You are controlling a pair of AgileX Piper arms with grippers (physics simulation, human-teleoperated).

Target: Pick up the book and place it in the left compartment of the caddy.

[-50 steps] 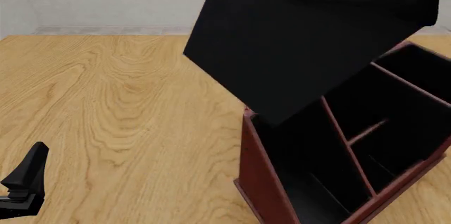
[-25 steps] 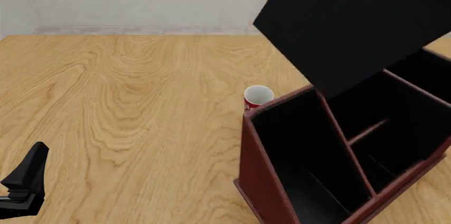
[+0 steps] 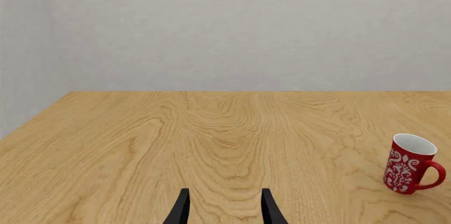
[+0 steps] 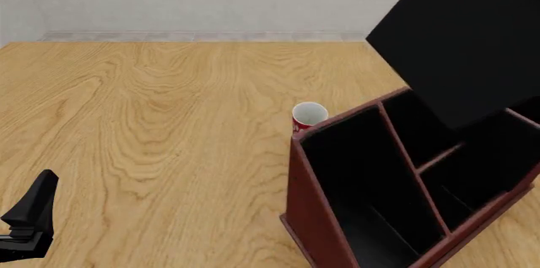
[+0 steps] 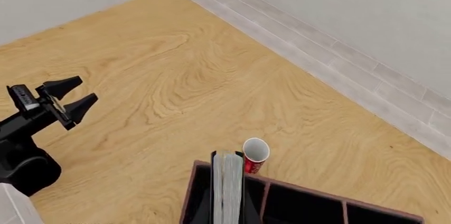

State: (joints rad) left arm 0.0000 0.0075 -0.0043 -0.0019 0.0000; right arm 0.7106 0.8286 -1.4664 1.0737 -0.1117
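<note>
Rightward across the front view, the held book (image 4: 472, 47) has swung to the upper right, above the caddy (image 4: 308, 217). Its left compartment (image 4: 363, 198) is unfilled; the left end effector (image 3: 223, 211) sits spread, the right one's state can't be told

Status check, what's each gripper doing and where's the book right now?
Left gripper open, low over the wooden table. Right gripper unseen, carrying black hardcover book above reddish-brown wooden caddy. Red-and-white cup just behind caddy.

The book (image 4: 472, 40) has swung right, uncovering the cup (image 4: 309, 116).
</note>
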